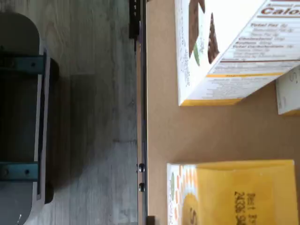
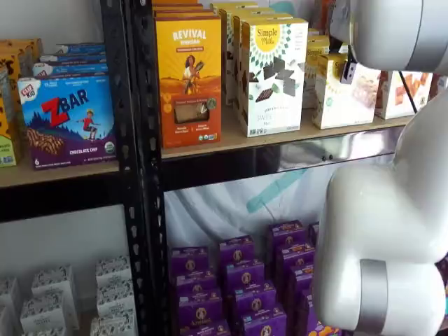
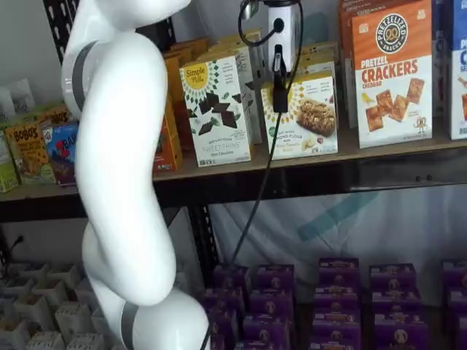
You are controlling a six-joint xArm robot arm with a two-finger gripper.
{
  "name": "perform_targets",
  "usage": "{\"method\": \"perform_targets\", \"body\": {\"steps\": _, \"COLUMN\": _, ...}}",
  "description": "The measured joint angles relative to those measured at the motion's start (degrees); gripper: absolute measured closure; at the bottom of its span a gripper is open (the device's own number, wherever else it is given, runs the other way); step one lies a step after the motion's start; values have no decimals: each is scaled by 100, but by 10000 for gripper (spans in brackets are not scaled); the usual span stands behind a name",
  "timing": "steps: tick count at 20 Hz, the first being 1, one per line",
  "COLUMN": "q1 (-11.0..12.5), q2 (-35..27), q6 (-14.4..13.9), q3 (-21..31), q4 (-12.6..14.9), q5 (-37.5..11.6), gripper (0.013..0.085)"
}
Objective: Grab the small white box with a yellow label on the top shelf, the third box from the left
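Observation:
The small white box point(image 3: 310, 117), short with a yellow Simple Mills logo and a baked-bar picture, stands on the top shelf point(image 3: 328, 175) with its front at the shelf's edge. It also shows in a shelf view point(image 2: 339, 94), partly behind the arm. In the wrist view its yellow top point(image 1: 243, 192) lies on the tan deck point(image 1: 159, 131). My gripper point(image 3: 279, 91) hangs directly in front of the box's upper left part. Its black fingers show side-on with no gap visible. In a shelf view only a black bit of the gripper point(image 2: 348, 70) shows past the arm.
A taller white Simple Mills box point(image 3: 215, 109) stands left of the small one, and an orange pretzel cracker box point(image 3: 390, 73) stands right of it. The white arm point(image 2: 385, 231) covers the right side. Purple boxes point(image 3: 336, 292) fill the lower shelf. A ZBAR box point(image 2: 70, 119) sits on the left shelf.

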State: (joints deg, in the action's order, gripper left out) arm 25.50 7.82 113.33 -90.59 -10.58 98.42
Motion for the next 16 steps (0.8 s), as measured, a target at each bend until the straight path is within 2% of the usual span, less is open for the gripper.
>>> {"method": "perform_targets", "body": {"steps": 3, "q1": 3, "q2": -13, "q6": 0, "q3": -32, "q4": 1, "q5": 17, "gripper": 490}}
{"method": "perform_targets", "body": {"steps": 9, "q1": 23, "q2": -49, "q6": 10, "q3": -109, "q4": -10, "q5": 79, "gripper": 490}}
{"method": "perform_targets", "body": {"steps": 10, "q1": 28, "q2": -55, "q6": 11, "q3": -121, "q4": -15, "q5": 92, "gripper": 530}}
{"method": "perform_targets", "body": {"steps": 13, "q1": 36, "q2": -63, "q6": 15, "q3": -144, "q4": -27, "q5": 114, "gripper": 570}}
{"method": "perform_targets", "body": {"steps": 14, "q1": 37, "q2": -64, "q6": 15, "q3": -148, "q4": -26, "q5": 118, "gripper": 610}}
{"method": "perform_targets", "body": {"steps": 16, "q1": 36, "q2": -56, "q6": 15, "q3": -142, "q4": -17, "q5": 110, "gripper": 610}}
